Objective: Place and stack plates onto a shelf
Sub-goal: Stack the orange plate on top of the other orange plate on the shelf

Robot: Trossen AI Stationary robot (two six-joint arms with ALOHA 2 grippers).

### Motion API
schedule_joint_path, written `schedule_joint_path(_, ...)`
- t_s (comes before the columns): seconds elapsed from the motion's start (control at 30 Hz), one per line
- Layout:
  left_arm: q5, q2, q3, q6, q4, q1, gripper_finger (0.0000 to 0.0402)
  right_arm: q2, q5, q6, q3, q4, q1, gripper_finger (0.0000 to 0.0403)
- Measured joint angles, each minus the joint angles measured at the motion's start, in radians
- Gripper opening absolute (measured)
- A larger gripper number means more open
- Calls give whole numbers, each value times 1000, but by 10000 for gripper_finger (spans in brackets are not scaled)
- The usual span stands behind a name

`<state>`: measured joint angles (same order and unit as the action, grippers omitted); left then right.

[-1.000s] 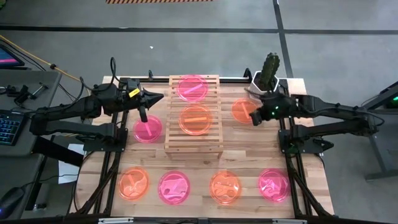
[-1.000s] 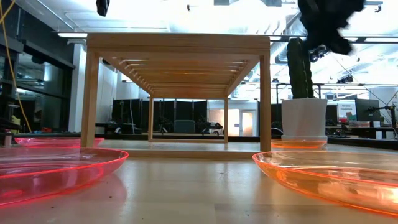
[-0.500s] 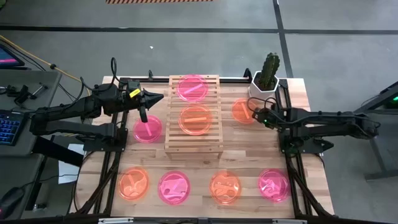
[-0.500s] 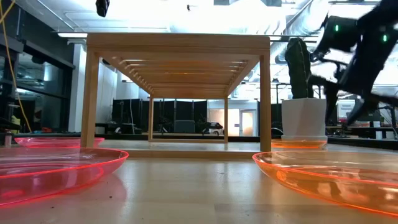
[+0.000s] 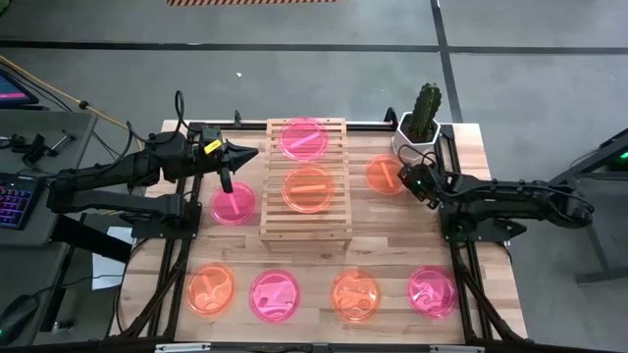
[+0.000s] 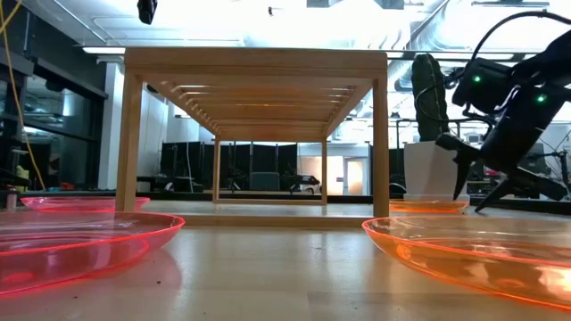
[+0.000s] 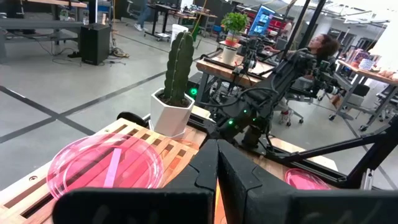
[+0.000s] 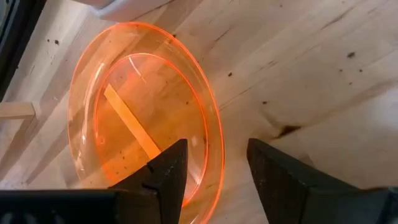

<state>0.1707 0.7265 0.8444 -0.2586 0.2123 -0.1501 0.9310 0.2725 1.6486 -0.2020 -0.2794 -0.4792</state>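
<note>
Now the right gripper (image 8: pixel 214 165) has dropped from beside the potted cactus (image 5: pixel 426 106) to table level, fingers spread astride the near rim of the translucent orange plastic plate (image 5: pixel 384 174) lying just right of the light slatted wooden shelf (image 5: pixel 272 224). That looks like the start of a pickup. Two plates already sit on the shelf, one pink (image 5: pixel 303 137), one orange (image 5: pixel 308 188). The left gripper (image 5: pixel 227 183) waits above the pink plate (image 5: pixel 234 204) left of the shelf, fingers pressed together.
</note>
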Motion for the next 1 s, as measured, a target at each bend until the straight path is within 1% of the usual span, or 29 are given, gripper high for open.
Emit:
schedule_joint_path(0.2, 0, 0, 0, 0, 0, 0, 0, 54, 13, 0, 0, 69, -24, 164)
schedule_joint_path(0.37, 20, 0, 0, 0, 0, 0, 0, 115, 24, 0, -2, 102, -33, 138)
schedule_joint_path(0.5, 27, 0, 0, 0, 0, 0, 0, 132, 26, -3, -2, 93, -33, 92)
schedule_joint_path(0.63, 27, 0, 0, -1, 0, 0, 0, 134, 25, -36, 0, 72, -33, 20)
schedule_joint_path(0.67, 27, 0, 0, -1, 0, 0, 0, 134, 24, -39, 0, 71, -33, 11)
schedule_joint_path(0.77, 27, 0, 0, -1, 0, 0, 0, 126, 22, -44, 2, 70, -33, 12)
schedule_joint_path(0.83, 27, 0, 0, -1, 0, 0, 0, 105, 15, -61, 2, 65, -30, 5)
schedule_joint_path(1.0, 27, 0, 0, -1, 0, 0, 0, 13, -4, -157, -46, -15, -25, 1)
